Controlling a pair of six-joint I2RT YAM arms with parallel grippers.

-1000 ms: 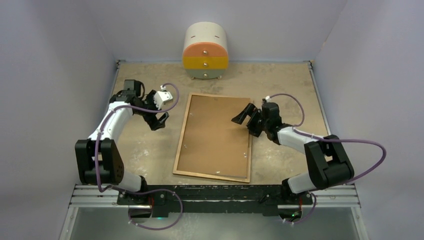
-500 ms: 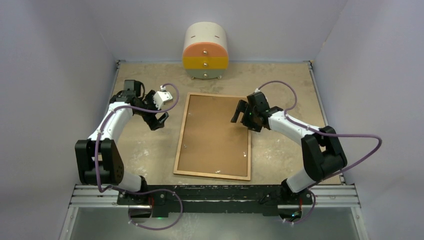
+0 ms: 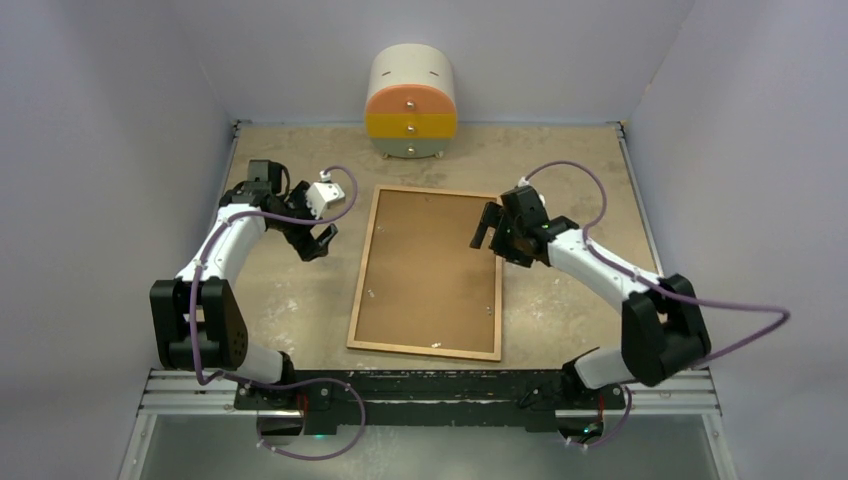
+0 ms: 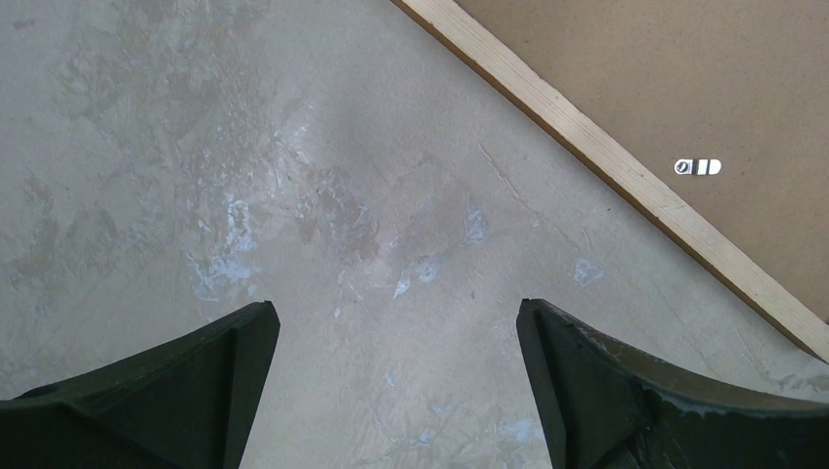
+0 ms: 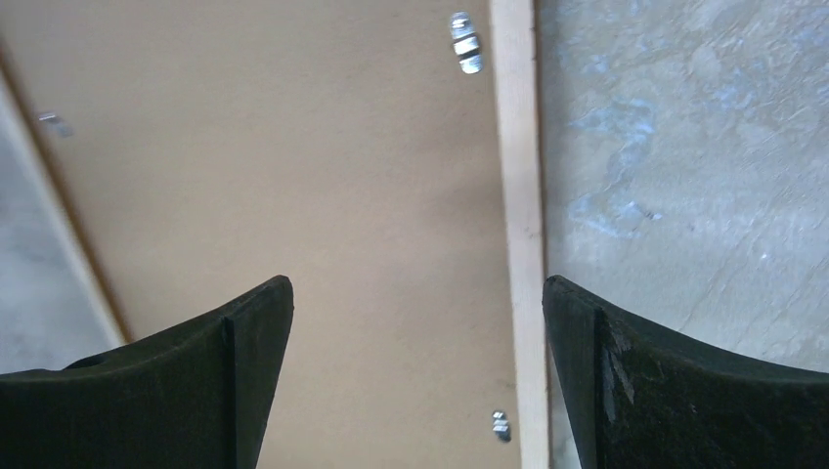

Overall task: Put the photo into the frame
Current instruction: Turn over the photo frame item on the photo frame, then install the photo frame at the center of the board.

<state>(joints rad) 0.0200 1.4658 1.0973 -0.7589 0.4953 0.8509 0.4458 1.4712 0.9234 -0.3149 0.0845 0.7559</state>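
Wood rimmed the frame (image 3: pixel 363 268), which lay flat and back-up in the middle of the table (image 3: pixel 290 305), its long sides running away from the arm bases and slightly tilted. A plain brown backing board (image 3: pixel 430 265) filled it from rim to rim. Small metal clips (image 3: pixel 437 344) sat on the board just inside the rim.

The right gripper (image 3: pixel 484 228) hung over the frame's right long side, near the far right corner, jaws spread wide and holding nothing. From the right wrist camera, the pale rim (image 5: pixel 518 195) ran between the two dark fingers (image 5: pixel 225 381): one finger was over the board (image 5: pixel 293 147), the other over bare table (image 5: pixel 684 147). One clip (image 5: pixel 465 42) showed beside the rim ahead of the gripper (image 5: pixel 417 283), and a second one nearer in.

The left gripper (image 3: pixel 320 243) was over the table, left of the frame's far left corner and apart from it, also spread wide and empty. Its wrist camera looked down on the scuffed grey surface (image 4: pixel 293 147) between the fingers (image 4: pixel 196 391), with the rim (image 4: pixel 606 161) crossing the upper right corner on a slant and one clip (image 4: pixel 699 167) on the board (image 4: pixel 684 68) beyond it.

A small rounded drawer unit (image 3: pixel 411 100), white on top with an orange and a yellow drawer front, stood at the far edge of the table, well apart from the frame.
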